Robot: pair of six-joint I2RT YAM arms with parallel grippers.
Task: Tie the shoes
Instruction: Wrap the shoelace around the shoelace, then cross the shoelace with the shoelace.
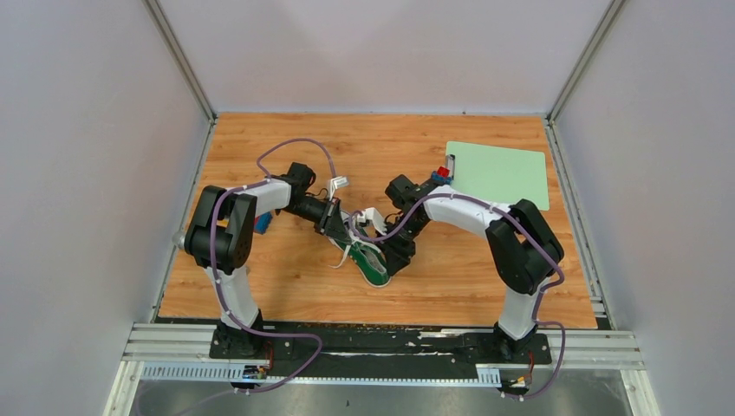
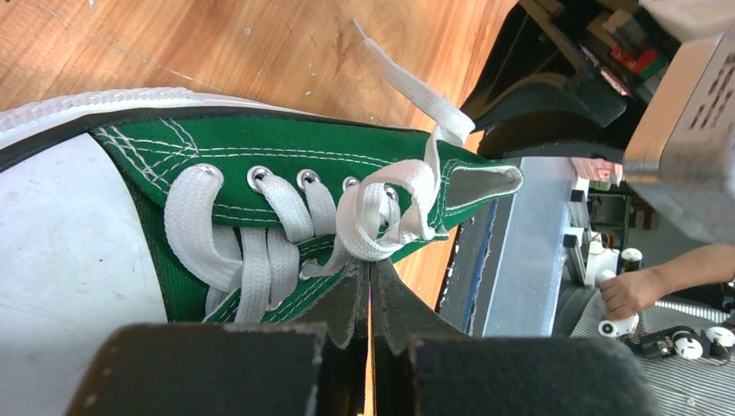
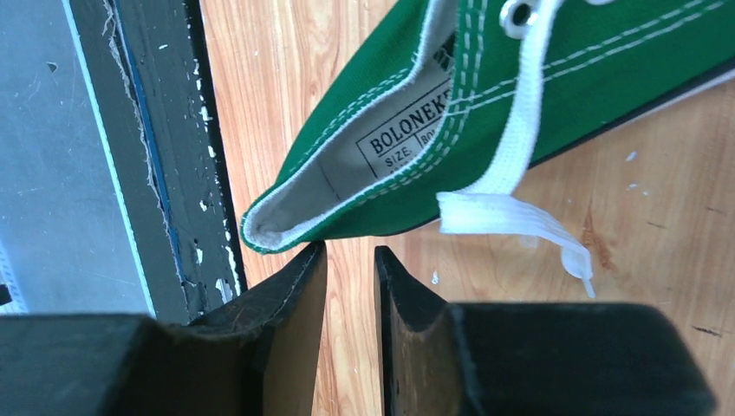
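Nearest the lens, the left gripper [image 2: 371,267] is pressing its two dark fingers [image 2: 338,303] flat together, with no gap showing between them. Right at its tips the white laces [image 2: 374,217] are bunching into a loose loop over the top eyelets and touching the fingertips. Whether a strand is actually being pinched I cannot tell. Just beyond the tips the green sneaker [image 2: 286,152] is resting on the wooden table [image 2: 260,52], its white toe cap [image 2: 61,260] sitting off to this claw's left and its heel end pointing away to the right.

The right gripper [image 3: 349,253] is keeping its jaws narrowly apart, with only bare wood showing in the slot, so it is gripping nothing. Directly ahead of its tips the sneaker's heel end [image 3: 381,147] is sitting, almost touching the left finger. One flat lace end [image 3: 511,212] is trailing onto the wood ahead and to the right.

Seen from above, both claws are converging on the sneaker near the table's middle, one from each side. A pale green mat [image 1: 498,173] is lying well behind the right claw.
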